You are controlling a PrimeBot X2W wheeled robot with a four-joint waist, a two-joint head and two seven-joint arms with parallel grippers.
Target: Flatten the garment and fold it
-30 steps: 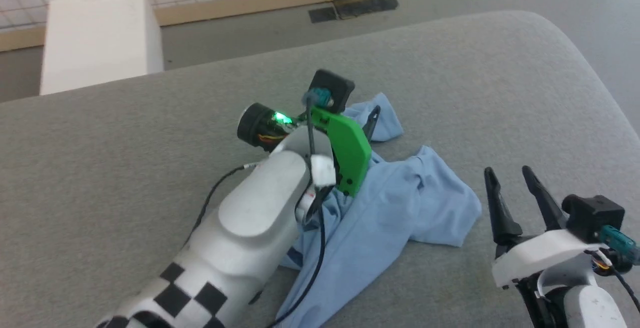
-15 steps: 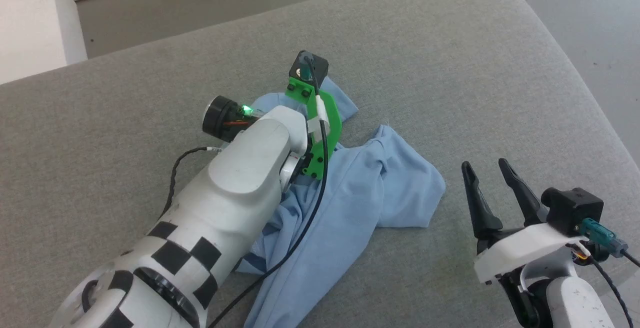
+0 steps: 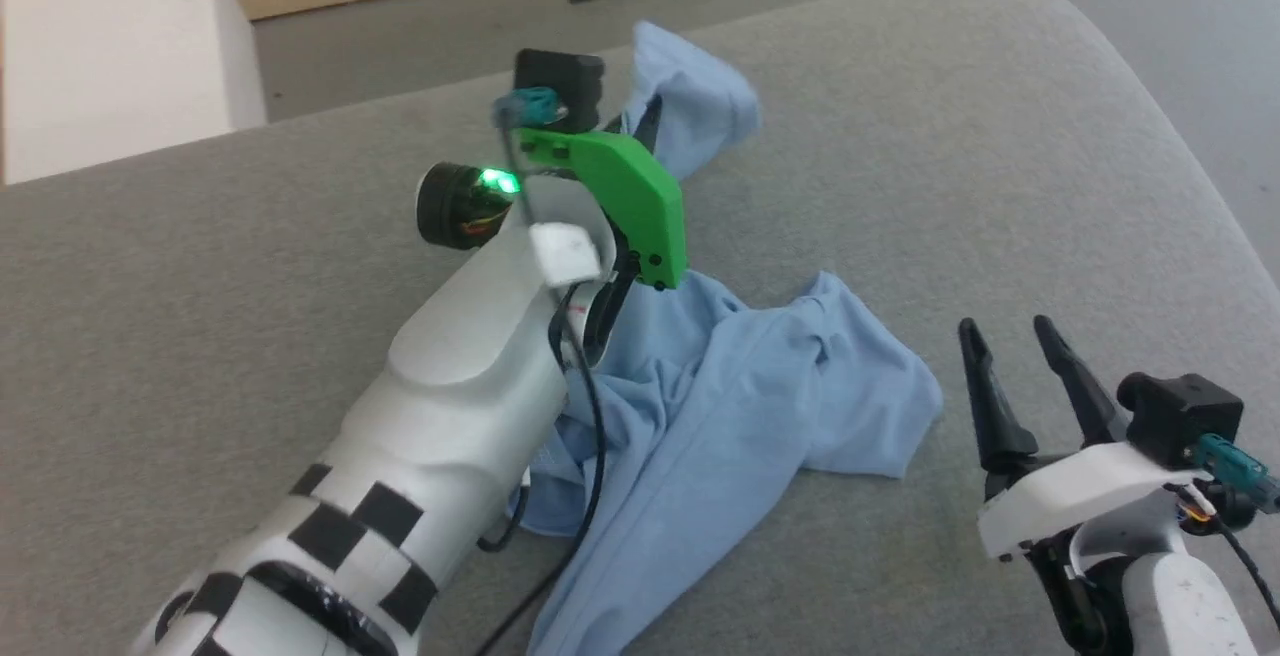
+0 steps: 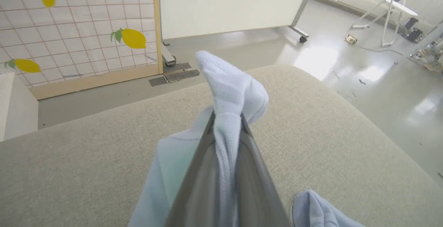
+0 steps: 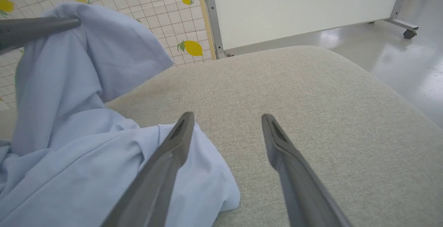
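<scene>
The garment is a light blue T-shirt lying crumpled on the grey padded table. My left gripper is raised above the table, shut on a bunched part of the shirt, which stands up past the fingertips. In the left wrist view the gripper pinches the fabric tightly. My right gripper hovers open at the lower right, just beside the shirt's right sleeve. In the right wrist view the gripper is spread wide, its left finger over the garment's edge and nothing between the fingers.
The table's rounded far right edge drops to a glossy floor. A white block stands beyond the far left side. Behind it are a lemon-patterned tiled panel and a white wheeled board.
My left gripper has shut on the shirt's far part and lifted it off the table. The right gripper stays open in place. The head camera has shifted.
</scene>
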